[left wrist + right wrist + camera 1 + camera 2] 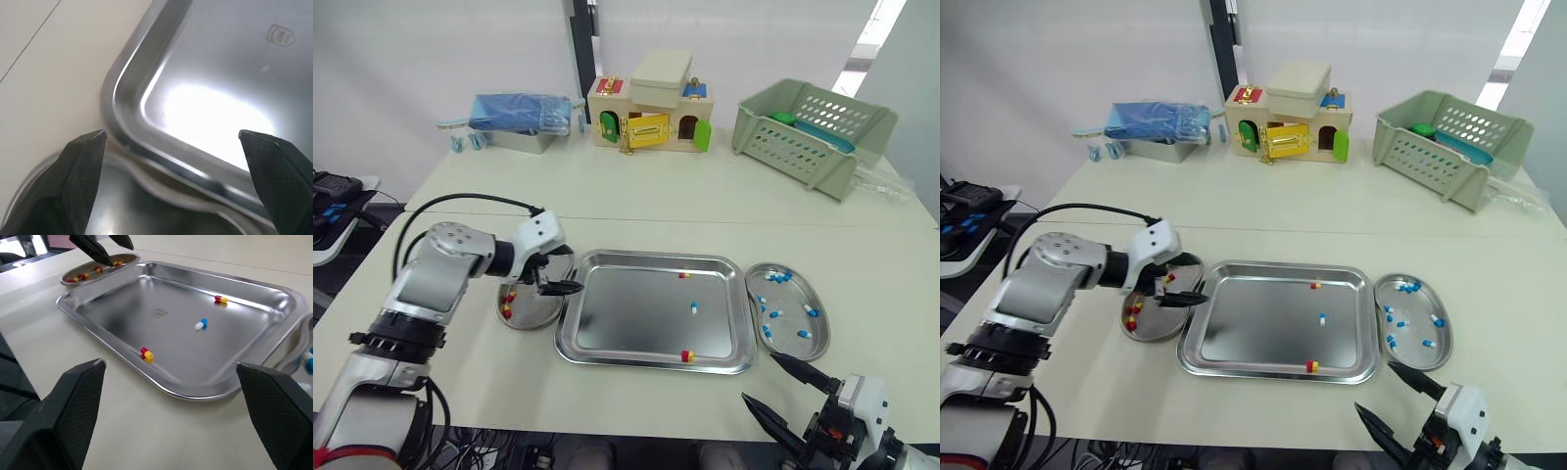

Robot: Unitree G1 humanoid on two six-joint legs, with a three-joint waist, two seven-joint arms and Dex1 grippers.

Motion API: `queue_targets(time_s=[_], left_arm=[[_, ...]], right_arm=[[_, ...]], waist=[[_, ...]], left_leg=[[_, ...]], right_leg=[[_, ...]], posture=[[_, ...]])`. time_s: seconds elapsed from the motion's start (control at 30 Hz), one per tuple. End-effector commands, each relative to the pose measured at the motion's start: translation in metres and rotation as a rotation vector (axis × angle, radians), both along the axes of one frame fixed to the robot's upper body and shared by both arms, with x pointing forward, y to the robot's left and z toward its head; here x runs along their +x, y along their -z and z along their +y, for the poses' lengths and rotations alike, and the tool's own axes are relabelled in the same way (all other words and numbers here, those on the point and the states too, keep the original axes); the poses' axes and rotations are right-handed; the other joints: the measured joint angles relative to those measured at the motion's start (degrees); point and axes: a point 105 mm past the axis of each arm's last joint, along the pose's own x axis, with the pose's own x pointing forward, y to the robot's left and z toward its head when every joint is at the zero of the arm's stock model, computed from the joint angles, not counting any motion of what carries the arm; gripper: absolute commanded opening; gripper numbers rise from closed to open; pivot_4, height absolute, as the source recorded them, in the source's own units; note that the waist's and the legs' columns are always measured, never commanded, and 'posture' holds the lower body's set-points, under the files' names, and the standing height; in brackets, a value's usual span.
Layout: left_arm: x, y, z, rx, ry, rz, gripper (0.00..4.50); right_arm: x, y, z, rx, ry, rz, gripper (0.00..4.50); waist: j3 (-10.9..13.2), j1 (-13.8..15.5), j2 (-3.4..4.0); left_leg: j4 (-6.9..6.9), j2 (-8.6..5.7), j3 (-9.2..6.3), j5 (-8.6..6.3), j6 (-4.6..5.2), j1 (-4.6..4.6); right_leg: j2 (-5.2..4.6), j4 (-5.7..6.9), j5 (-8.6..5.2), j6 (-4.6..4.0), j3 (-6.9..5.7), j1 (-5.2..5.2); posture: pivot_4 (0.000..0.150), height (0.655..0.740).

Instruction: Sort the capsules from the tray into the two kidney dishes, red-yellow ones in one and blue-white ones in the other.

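while your left gripper (171,133) hangs wide open and empty over the tray (607,338) rim, left of centre, go for the red-yellow capsule (686,355) at lower centre frame and straddle it squarely.

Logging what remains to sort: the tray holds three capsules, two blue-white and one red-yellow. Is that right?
Not quite: the tray holds three capsules, but two are red-yellow capsules and only one is a blue-white capsule, as the right wrist view shows.
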Motion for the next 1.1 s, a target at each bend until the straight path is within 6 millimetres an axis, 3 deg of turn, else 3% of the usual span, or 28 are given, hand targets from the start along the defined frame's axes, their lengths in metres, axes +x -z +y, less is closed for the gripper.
queue_targets(time_s=[0.03, 0.13, 0.23, 0.4, 0.43, 0.53, 0.6, 0.7, 0.8, 0.9, 1.1], left_arm=[[0.003, -0.009, -0.026, -0.001, 0.111, -0.042, 4.46], [0.006, -0.013, -0.048, -0.023, 0.186, -0.066, 4.46], [0.015, -0.027, -0.054, -0.080, 0.176, -0.116, 4.46], [0.027, -0.034, -0.026, -0.131, 0.047, -0.131, 4.46], [0.026, -0.035, -0.017, -0.135, 0.019, -0.114, 4.46], [0.030, -0.036, 0.060, -0.088, -0.249, -0.110, 4.46], [0.025, -0.035, 0.091, -0.062, -0.352, -0.105, 4.46], [0.011, -0.041, 0.130, -0.076, -0.483, -0.097, 4.46], [-0.013, -0.036, 0.186, -0.030, -0.670, -0.085, 4.46], [-0.037, -0.027, 0.221, 0.008, -0.781, -0.053, 4.46], [-0.062, -0.024, 0.260, 0.023, -0.921, -0.050, 4.46]], right_arm=[[-0.004, -0.012, -0.001, -0.013, 0.039, -0.055, 4.50], [-0.009, -0.009, -0.001, -0.021, 0.059, -0.040, 4.50], [-0.011, -0.009, -0.001, -0.030, 0.075, -0.049, 4.50], [-0.016, -0.009, -0.008, -0.042, 0.109, -0.036, 4.50], [-0.017, -0.008, -0.009, -0.046, 0.113, -0.036, 4.50], [-0.015, -0.007, -0.015, -0.064, 0.127, -0.043, 4.50], [-0.016, -0.006, -0.017, -0.070, 0.122, -0.042, 4.50], [-0.015, -0.007, -0.021, -0.081, 0.117, -0.042, 4.50], [-0.010, -0.008, -0.029, -0.097, 0.112, -0.045, 4.50], [-0.006, -0.009, -0.035, -0.106, 0.111, -0.049, 4.50], [-0.001, -0.006, -0.042, -0.117, 0.101, -0.047, 4.50]], waist=[[0.0, -0.1, 0.00], [0.0, -0.3, 0.00], [0.0, -0.6, 0.00], [0.0, -1.0, 0.01], [0.0, -1.0, 0.01], [0.0, -1.8, 0.02], [0.0, -2.2, 0.03], [0.0, -1.5, 0.03], [0.0, -1.3, -0.03], [0.0, -1.2, -0.03], [-0.1, -0.4, -0.15]], left_leg=[[0.00, -0.01, 0.02, 0.00, 0.00, 0.00], [-0.01, 0.01, 0.01, 0.00, 0.00, 0.02], [0.00, 0.01, 0.01, 0.00, 0.00, 0.02], [-0.01, 0.02, -0.03, 0.00, 0.01, 0.03], [-0.01, 0.01, -0.04, 0.00, 0.01, 0.03], [-0.04, 0.03, -0.04, -0.01, 0.02, 0.08], [-0.09, 0.10, -0.10, -0.01, 0.03, 0.12], [-0.11, 0.12, -0.14, -0.01, 0.03, 0.11], [-0.10, 0.12, -0.12, 0.00, 0.02, 0.10], [-0.13, 0.15, -0.14, -0.01, 0.02, 0.11], [-0.14, 0.16, -0.10, -0.01, 0.02, 0.11]], right_leg=[[0.00, 0.00, 0.00, 0.00, 0.02, 0.00], [0.02, 0.02, 0.00, 0.00, 0.02, -0.02], [0.03, 0.02, 0.00, 0.00, 0.04, -0.02], [0.06, 0.03, -0.01, -0.01, 0.04, -0.04], [0.06, 0.03, -0.01, -0.01, 0.04, -0.04], [0.09, 0.06, -0.01, -0.02, 0.07, -0.05], [0.21, 0.09, -0.02, -0.04, 0.10, -0.09], [0.23, 0.08, -0.03, -0.06, 0.07, -0.07], [0.22, 0.06, -0.03, -0.06, 0.08, -0.05], [0.22, 0.08, -0.04, -0.08, 0.06, -0.07], [0.22, 0.09, -0.05, -0.09, 0.04, -0.05]], posture=[[0.150, 0.7400], [0.150, 0.7400], [0.150, 0.7400], [0.150, 0.7400], [0.150, 0.7400], [0.150, 0.7400], [0.150, 0.7400], [0.150, 0.7400], [0.150, 0.7400], [0.150, 0.7400], [0.150, 0.7400]])
